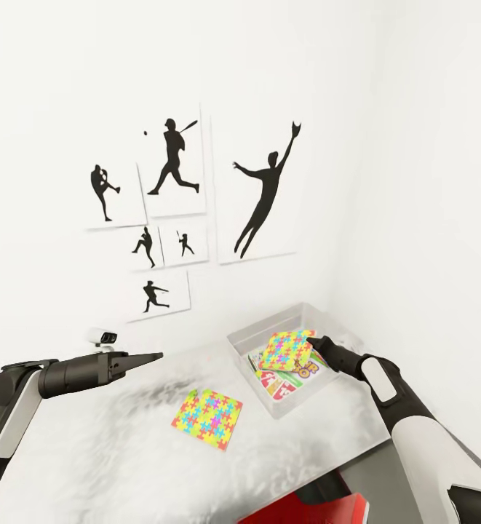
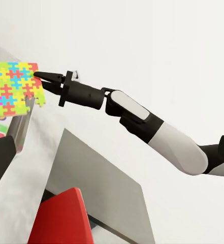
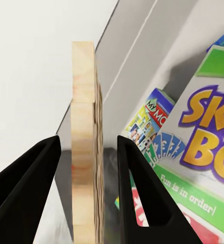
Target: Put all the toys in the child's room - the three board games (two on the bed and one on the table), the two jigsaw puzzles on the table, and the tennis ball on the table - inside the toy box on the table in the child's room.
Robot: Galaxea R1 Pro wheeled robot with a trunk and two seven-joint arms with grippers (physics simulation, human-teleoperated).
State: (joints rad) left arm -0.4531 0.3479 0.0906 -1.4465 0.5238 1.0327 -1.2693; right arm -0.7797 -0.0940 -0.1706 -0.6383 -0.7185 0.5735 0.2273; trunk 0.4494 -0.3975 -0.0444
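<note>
The jigsaw puzzle point(image 1: 287, 349) hung tilted over the toy box point(image 1: 249, 339), its edge set between the fingers of the right gripper point(image 1: 313, 342). In the right wrist view those fingers stood a little apart on either side of the wooden edge point(image 3: 84, 142), with gaps showing, so I judged the hold loose or just being let go. Board games point(image 1: 280, 382) already lay inside the box. The second jigsaw puzzle point(image 1: 207, 418) lay flat on the tabletop point(image 1: 87, 451), just beside the box. The left gripper point(image 1: 153, 356) hovered above the tabletop, well apart from the box, its fingers wide open and empty. The risk I saw: dropped from that tilt, the puzzle could catch the box's rim and slide out onto the tabletop.
</note>
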